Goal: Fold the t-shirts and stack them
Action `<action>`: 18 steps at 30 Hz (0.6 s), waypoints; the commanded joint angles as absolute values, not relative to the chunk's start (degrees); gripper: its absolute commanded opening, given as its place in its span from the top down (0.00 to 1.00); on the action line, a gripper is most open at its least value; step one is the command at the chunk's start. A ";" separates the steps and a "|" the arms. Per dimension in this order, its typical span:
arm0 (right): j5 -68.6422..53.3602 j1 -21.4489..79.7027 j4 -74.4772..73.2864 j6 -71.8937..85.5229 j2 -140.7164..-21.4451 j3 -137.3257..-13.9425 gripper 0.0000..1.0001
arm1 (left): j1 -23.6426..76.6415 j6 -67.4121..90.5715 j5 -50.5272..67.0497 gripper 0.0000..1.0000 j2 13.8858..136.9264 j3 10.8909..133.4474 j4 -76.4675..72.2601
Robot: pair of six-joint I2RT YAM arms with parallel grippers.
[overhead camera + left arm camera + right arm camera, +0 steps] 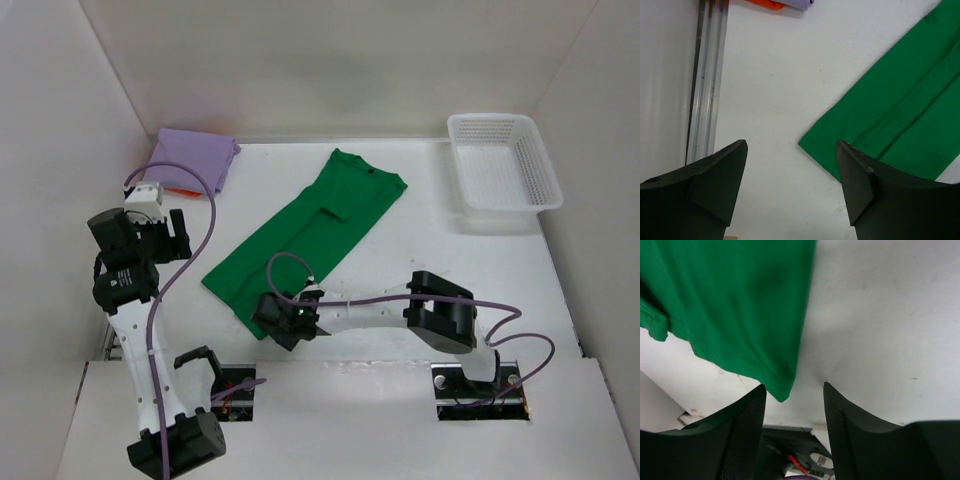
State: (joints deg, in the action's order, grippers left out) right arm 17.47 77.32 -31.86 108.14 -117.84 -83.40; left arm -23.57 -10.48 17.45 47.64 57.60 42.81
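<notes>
Right wrist: we are poising our right gripper [793, 385], spread, at the green shirt [730, 300] corner. Our left gripper [792, 141] is hovering, spread too.

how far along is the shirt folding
Done: lavender shirt lies folded on the orange shirt, far left. In hand: green shirt is a long strip, open right gripper at its near corner; left gripper open, empty. Left: fold it shorter and stack it.

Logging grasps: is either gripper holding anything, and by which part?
Nothing. The left gripper is open beside the green shirt; the right gripper is open, a corner of that shirt loose between its jaws.
</notes>
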 commanded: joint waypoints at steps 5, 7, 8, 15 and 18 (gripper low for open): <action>13.18 77.56 -30.77 113.73 -121.20 -84.20 0.49 | -22.64 -10.11 18.90 0.30 48.60 58.18 40.25; 12.75 77.56 -30.32 114.43 -121.81 -84.64 0.49 | -22.20 -10.37 18.72 0.30 48.87 58.27 40.25; 12.57 77.47 -30.06 114.69 -122.25 -84.81 0.49 | -22.02 -10.46 18.55 0.30 49.04 58.36 40.17; 11.69 76.33 -27.86 116.98 -122.52 -83.15 0.63 | -21.23 -10.72 18.28 0.30 49.92 59.24 40.52; 11.69 76.24 -27.42 118.39 -121.82 -81.92 0.75 | -21.49 -10.72 18.46 0.30 50.01 58.80 40.43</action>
